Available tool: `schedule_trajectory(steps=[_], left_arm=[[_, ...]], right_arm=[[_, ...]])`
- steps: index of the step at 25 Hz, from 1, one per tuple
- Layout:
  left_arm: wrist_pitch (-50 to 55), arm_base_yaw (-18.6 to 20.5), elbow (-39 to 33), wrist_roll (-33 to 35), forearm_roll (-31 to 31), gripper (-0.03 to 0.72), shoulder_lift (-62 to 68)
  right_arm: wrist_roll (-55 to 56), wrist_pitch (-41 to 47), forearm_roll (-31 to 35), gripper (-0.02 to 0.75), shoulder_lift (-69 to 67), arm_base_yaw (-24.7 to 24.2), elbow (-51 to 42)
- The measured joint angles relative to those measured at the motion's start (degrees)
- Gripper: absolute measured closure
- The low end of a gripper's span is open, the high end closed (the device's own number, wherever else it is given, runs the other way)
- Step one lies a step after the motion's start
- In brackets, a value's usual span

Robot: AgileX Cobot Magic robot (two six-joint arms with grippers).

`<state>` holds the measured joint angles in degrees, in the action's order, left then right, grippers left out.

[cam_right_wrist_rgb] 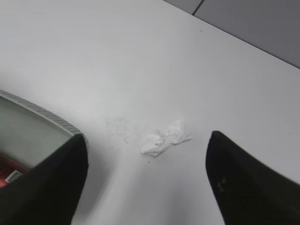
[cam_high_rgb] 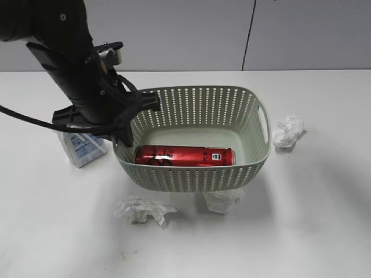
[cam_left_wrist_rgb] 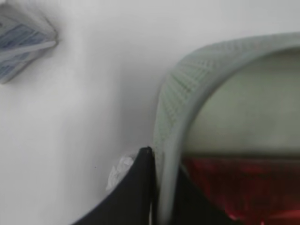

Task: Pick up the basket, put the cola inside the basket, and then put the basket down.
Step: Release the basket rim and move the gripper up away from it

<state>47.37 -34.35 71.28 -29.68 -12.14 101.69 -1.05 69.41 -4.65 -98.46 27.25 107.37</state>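
Three tissue wads (cam_high_rgb: 142,209) litter the white table (cam_high_rgb: 313,220); left gripper (cam_left_wrist_rgb: 159,187) clamps the basket (cam_high_rgb: 197,176), right gripper (cam_right_wrist_rgb: 145,183) gapes.

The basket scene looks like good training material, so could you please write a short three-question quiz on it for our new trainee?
1. True or false: the cola stands upright in the basket.
2. Multiple choice: what does the left gripper hold? A) the cola B) the basket's wall C) the blue-and-white carton
3. Fill in the blank: the right gripper is ____ and holds nothing, with a crumpled tissue on the table below it.

Key:
1. False; it lies on its side on the basket's floor.
2. B; one finger is outside the wall and one inside.
3. Open.
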Motion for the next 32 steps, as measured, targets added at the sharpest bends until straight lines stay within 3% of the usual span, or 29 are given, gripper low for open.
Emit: schedule_trajectory(steps=[8, 16, 25, 32], left_arm=[[2.3, 1.5, 6.4, 0.1, -0.3, 0.683, 2.4], [6.6, 3.4, 14.0, 0.3, -0.1, 0.684, 9.6], [9.0, 4.6, 21.7, 5.5, 0.0, 0.684, 17.3], [9.2, 5.2, 25.7, 5.5, 0.0, 0.684, 22.6]], right_arm=[[0.1, 0.0, -3.0, 0.143, 15.6, -2.0, -13.4], [0.1, -4.1, -4.6, 0.144, 33.5, -2.0, -37.8], [1.1, -11.8, -4.6, 0.144, 54.4, -2.0, -63.3], [2.1, -13.1, -4.6, 0.144, 73.6, -2.0, -74.1]])
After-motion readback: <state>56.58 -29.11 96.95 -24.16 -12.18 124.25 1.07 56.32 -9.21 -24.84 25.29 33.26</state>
